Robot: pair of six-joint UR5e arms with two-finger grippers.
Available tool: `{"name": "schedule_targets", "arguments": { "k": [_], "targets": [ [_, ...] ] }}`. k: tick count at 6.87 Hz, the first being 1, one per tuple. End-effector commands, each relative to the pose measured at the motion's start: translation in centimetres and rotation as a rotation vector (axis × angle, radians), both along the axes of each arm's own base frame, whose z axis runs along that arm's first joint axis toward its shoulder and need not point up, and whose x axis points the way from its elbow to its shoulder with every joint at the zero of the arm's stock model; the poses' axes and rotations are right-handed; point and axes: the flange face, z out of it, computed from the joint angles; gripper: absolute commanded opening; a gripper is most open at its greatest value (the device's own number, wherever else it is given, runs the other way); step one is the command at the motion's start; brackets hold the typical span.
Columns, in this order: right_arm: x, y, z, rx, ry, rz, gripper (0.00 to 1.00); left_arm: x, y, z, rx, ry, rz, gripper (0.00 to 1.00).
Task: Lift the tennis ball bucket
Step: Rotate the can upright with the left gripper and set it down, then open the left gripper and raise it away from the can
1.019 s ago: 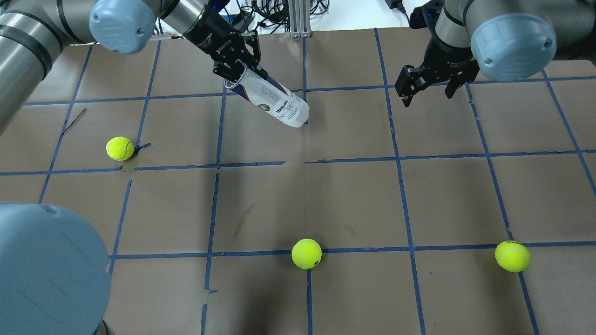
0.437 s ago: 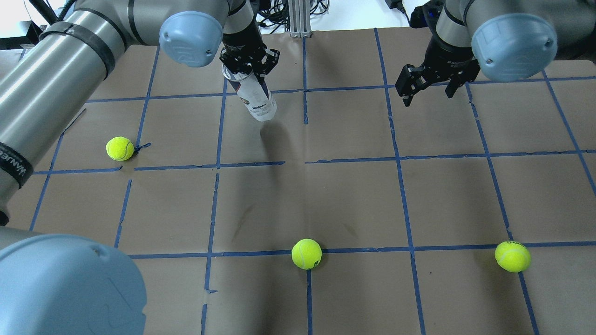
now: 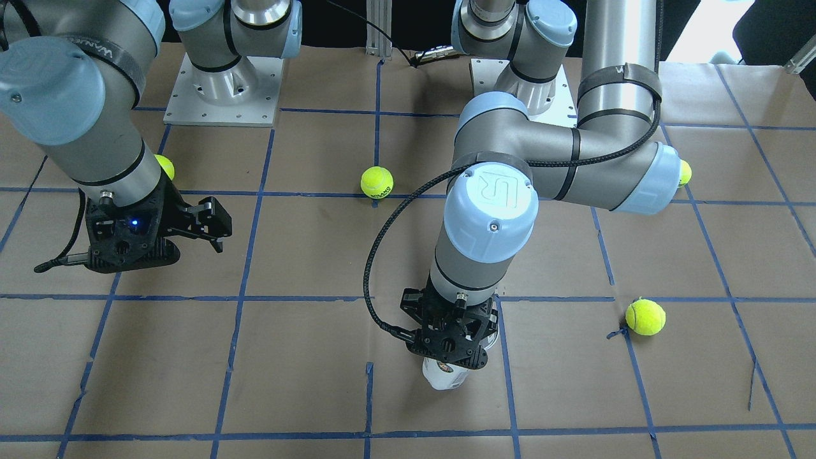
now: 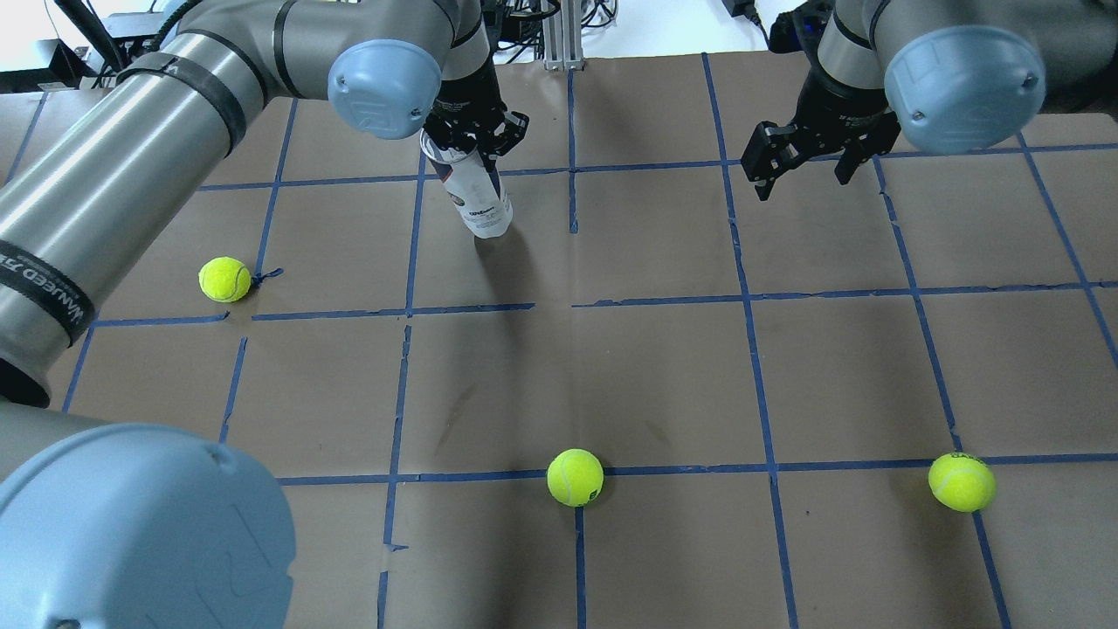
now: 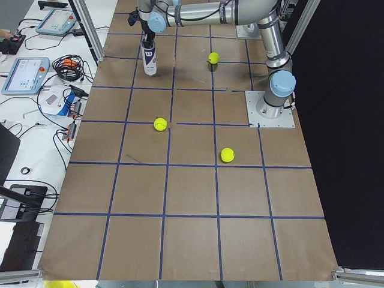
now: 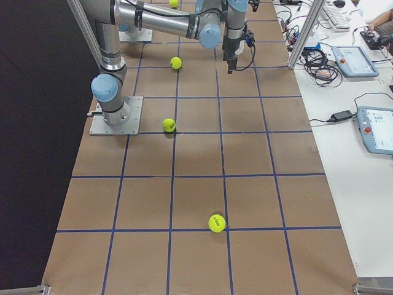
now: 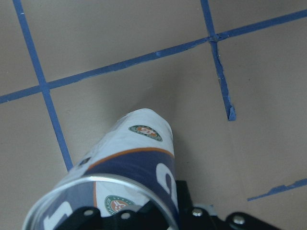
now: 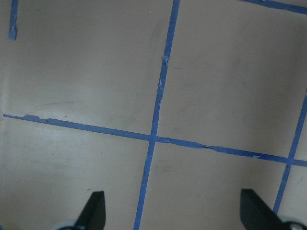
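Note:
The tennis ball bucket (image 4: pixel 479 194) is a clear can with a white and navy Wilson label. It hangs nearly upright, mouth up, at the table's far middle-left. My left gripper (image 4: pixel 472 144) is shut on its metal-rimmed mouth from above. The can's bottom is at or just over the paper; I cannot tell whether it touches. It also shows below the gripper (image 3: pixel 449 338) in the front-facing view (image 3: pixel 445 377), in the left wrist view (image 7: pixel 132 158) and in the exterior left view (image 5: pixel 149 59). My right gripper (image 4: pixel 803 179) is open and empty, off to the can's right, above the table (image 8: pixel 175 215).
Four yellow-green tennis balls lie on the brown paper with its blue tape grid: one at the left (image 4: pixel 224 279), one front left, one front middle (image 4: pixel 575 477), one front right (image 4: pixel 962 480). Cables and an aluminium post (image 4: pixel 559 35) stand beyond the far edge.
My left arm has swung the can from steeply tilted, bottom out to the right, to nearly upright, and shifted a little left. The right arm and the balls have not moved.

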Motion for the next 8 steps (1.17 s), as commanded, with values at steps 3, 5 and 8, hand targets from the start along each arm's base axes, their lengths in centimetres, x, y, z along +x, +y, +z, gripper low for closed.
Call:
{"name": "schedule_targets", "arguments": {
  "k": [3, 5, 8],
  "targets": [
    [0.0, 0.0, 0.0, 0.0, -0.002, -0.002, 1.0, 0.0, -0.3, 0.4, -0.006, 0.003, 0.001, 1.0],
    [0.1, 0.1, -0.5, 0.009, -0.006, -0.002, 1.0, 1.1, 1.4, 6.1, -0.049, 0.015, 0.011, 1.0],
    [0.2, 0.1, -0.5, 0.009, -0.011, 0.001, 1.0, 7.0, 8.2, 16.3, -0.002, 0.006, 0.085, 1.0]
  ]
}}
